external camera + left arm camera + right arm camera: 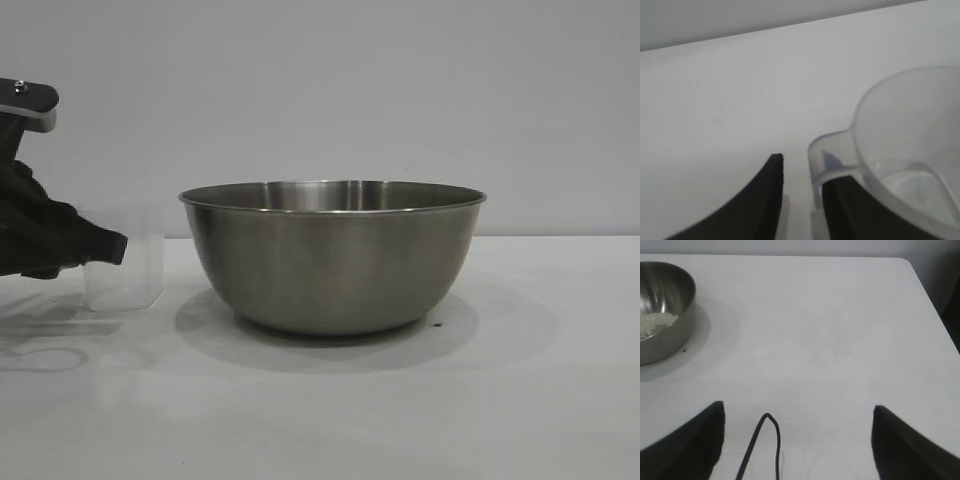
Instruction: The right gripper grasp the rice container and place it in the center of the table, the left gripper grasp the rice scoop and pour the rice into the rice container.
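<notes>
Bare table (560, 380) right of bowl (332, 258)

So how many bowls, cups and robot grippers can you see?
Bowls: 1, the steel rice container.
Cups: 1, the clear rice scoop.
Grippers: 2, the left gripper by the scoop's handle, the right gripper away from the bowl.
Total: 4.

On one white table (560, 400) stand one steel rice container (332, 260) holding one small heap of rice (655, 323), one clear rice scoop (125, 270), and two black grippers: the left gripper (802, 187) and the right gripper (797, 440).
</notes>
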Available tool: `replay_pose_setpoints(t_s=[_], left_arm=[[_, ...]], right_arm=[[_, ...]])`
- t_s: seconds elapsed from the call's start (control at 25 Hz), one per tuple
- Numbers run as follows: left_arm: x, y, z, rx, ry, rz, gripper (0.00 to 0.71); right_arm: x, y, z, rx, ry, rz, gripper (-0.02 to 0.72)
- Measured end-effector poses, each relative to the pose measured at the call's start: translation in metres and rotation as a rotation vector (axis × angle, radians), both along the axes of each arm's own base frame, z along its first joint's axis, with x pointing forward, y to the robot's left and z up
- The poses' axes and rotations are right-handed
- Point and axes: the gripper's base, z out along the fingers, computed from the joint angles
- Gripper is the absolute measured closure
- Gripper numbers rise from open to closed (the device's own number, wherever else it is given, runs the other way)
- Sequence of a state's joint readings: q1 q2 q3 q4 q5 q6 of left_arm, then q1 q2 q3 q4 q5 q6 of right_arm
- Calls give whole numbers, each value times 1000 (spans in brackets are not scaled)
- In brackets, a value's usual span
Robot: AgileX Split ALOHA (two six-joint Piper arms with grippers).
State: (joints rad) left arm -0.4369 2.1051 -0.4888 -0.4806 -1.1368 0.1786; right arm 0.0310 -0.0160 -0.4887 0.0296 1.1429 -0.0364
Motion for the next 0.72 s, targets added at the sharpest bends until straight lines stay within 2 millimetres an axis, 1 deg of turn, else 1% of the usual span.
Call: replay_pose_setpoints(t_s=[0.04, 0.24, 0.32, 0.36, 0.52, 0.72], left_arm=[[-5, 2, 3, -4, 4, 0, 438], [-26, 6, 26, -22, -21, -67, 438], [-33, 6, 39, -32, -52, -104, 438], [-37, 6, 51, -45, -90, -131, 438], [-39, 5, 78, -82, -179, -152, 438], [-48, 3, 100, -117, -142, -208, 438]], right_arm=[[0, 0, 0, 0, 0, 0, 166], [0, 0, 0, 1, 0, 1, 166], [0, 0, 0, 1, 0, 1, 166], [0, 0, 0, 1, 0, 1, 166], [0, 0, 0, 1, 0, 1, 166], [0, 0, 0, 1, 0, 1, 166]])
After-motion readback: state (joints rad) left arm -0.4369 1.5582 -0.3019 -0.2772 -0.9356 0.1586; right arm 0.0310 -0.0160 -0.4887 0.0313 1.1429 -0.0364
